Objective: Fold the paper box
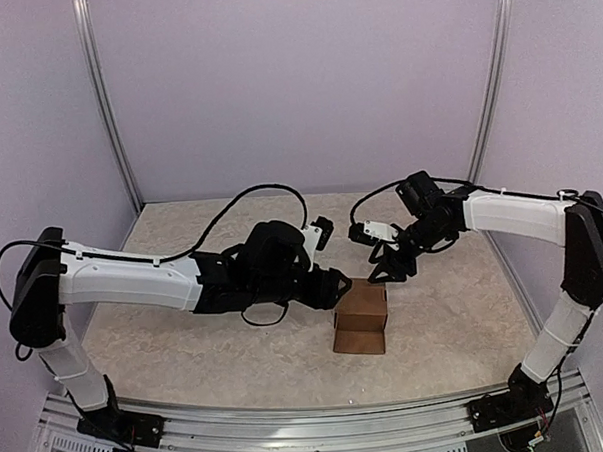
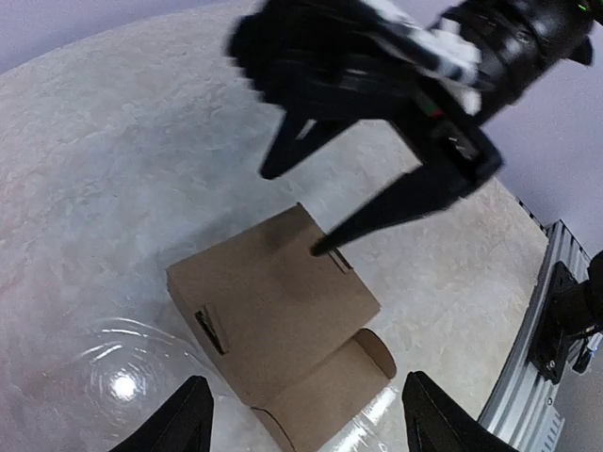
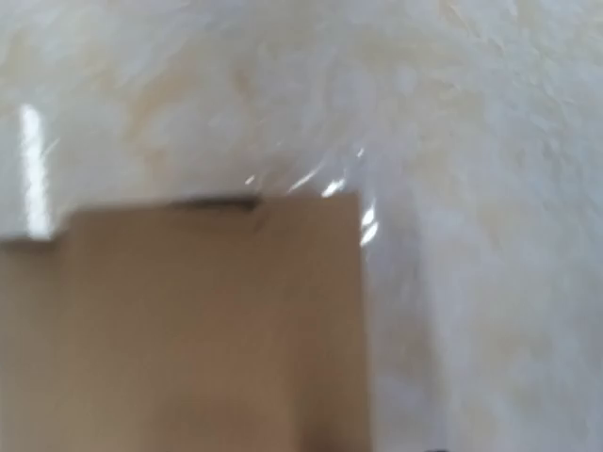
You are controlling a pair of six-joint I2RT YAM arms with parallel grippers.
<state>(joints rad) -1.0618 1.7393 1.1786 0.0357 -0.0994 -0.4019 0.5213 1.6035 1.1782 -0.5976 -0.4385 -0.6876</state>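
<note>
The paper box (image 1: 363,316) is a small brown carton on the table, with one rounded flap (image 2: 330,391) lying open towards the near side. Its top face (image 2: 273,301) shows a slot at each side. My left gripper (image 1: 336,285) hovers just left of and above the box; in the left wrist view its fingers (image 2: 306,379) stand wide apart, open and empty. My right gripper (image 1: 386,270) is open above the box's far right corner, and one fingertip (image 2: 320,250) hovers over the top face by a slot. The right wrist view shows the blurred box (image 3: 207,330) and tabletop.
The beige mottled tabletop (image 1: 186,341) surrounds the box. An aluminium rail (image 1: 310,416) runs along the near edge, and it also shows in the left wrist view (image 2: 556,320). Purple walls and upright posts (image 1: 111,104) close in the back and sides.
</note>
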